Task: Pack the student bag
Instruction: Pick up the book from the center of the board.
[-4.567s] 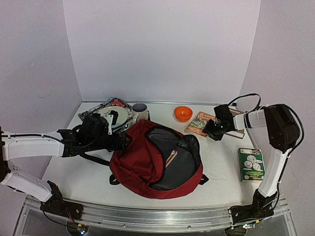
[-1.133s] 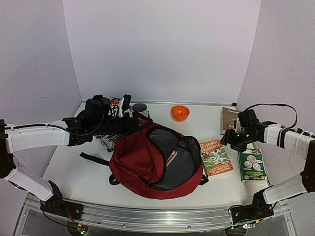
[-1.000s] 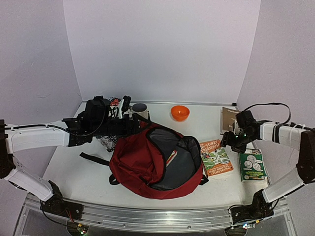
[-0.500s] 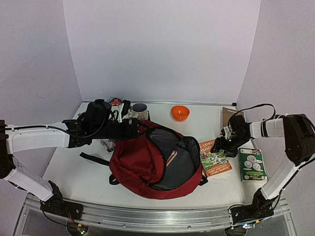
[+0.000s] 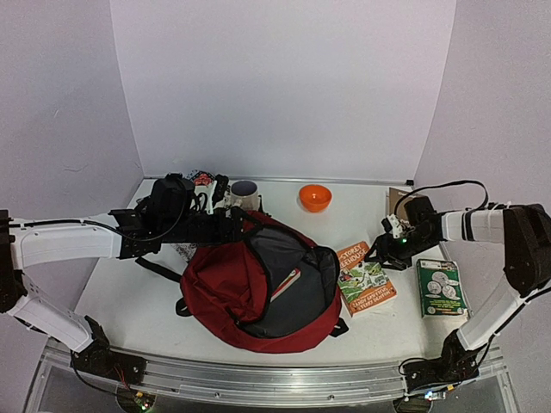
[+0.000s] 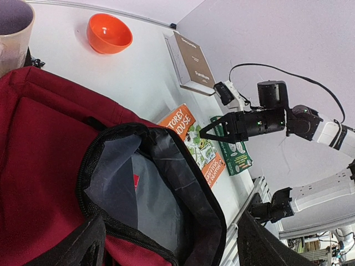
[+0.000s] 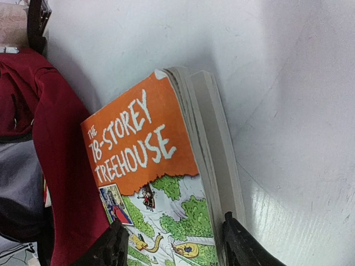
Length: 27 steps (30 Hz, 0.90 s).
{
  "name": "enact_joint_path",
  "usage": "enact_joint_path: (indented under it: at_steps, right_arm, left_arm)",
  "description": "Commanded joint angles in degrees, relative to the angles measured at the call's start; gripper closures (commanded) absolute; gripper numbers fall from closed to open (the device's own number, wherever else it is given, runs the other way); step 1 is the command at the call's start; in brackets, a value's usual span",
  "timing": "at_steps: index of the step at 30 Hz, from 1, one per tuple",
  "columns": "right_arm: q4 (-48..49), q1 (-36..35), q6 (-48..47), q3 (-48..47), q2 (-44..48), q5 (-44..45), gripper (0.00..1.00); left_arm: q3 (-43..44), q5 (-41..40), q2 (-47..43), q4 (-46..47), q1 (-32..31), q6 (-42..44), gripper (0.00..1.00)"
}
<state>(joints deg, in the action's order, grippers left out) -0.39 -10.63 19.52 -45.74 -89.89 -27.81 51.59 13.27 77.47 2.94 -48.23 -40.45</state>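
1. the bag (image 5: 224, 288) lies mid-surface (image 5: 129, 301), opening up, grey lining showing; it is the biggest thing here.
2. the left pincer (image 5: 234, 225) sits at the bag's far rim. in the left wrist view its fingers (image 6: 260, 244) are spread wide, with the black zip rim between them.
3. the book (image 5: 366, 280) with an orange and green cover lies just right of the bag and touches it.
4. the right pincer (image 5: 387, 248) is at the book's far corner. in its own view one finger (image 7: 116, 244) is over the cover and the other is by the page edge. i cannot tell whether they pinch it.
5. a green box (image 5: 441, 287) lies right of the book.
6. an orange bowl (image 5: 315, 197) and a mug (image 5: 244, 193) stand behind the bag, and the mug is just beside the left pincer.
7. a brown book (image 6: 191, 61) lies at the far right.
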Motion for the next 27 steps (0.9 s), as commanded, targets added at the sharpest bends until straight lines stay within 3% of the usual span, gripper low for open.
enact_joint_path:
  at_steps: [1,4,13,17,27]
  right_arm:
    - [-0.86,-0.42,-1.01,-1.04,-0.46,-4.33,0.46]
    - [-0.43,-0.40,-1.86,-0.86,-3.04,-4.42,0.54]
    - [-0.11,-0.40,-3.88,-1.72,-8.39,-6.81,0.94]
    - [-0.06,-0.41,-4.05,-1.72,-5.50,-8.94,1.00]
    - [2.39,-0.42,-3.70,-0.01,-0.27,-16.11,1.00]
  left_arm:
    - [-0.02,-0.26,-1.31,0.92,-0.13,0.81,0.17]
    - [-0.03,-0.09,-1.26,0.90,-0.11,0.73,0.17]
    - [-0.35,-0.16,-1.96,0.83,-0.13,0.72,0.18]
    - [-0.44,0.11,-1.75,0.84,-0.11,0.50,0.18]
    - [0.70,1.05,-0.35,0.88,-0.58,0.44,0.19]
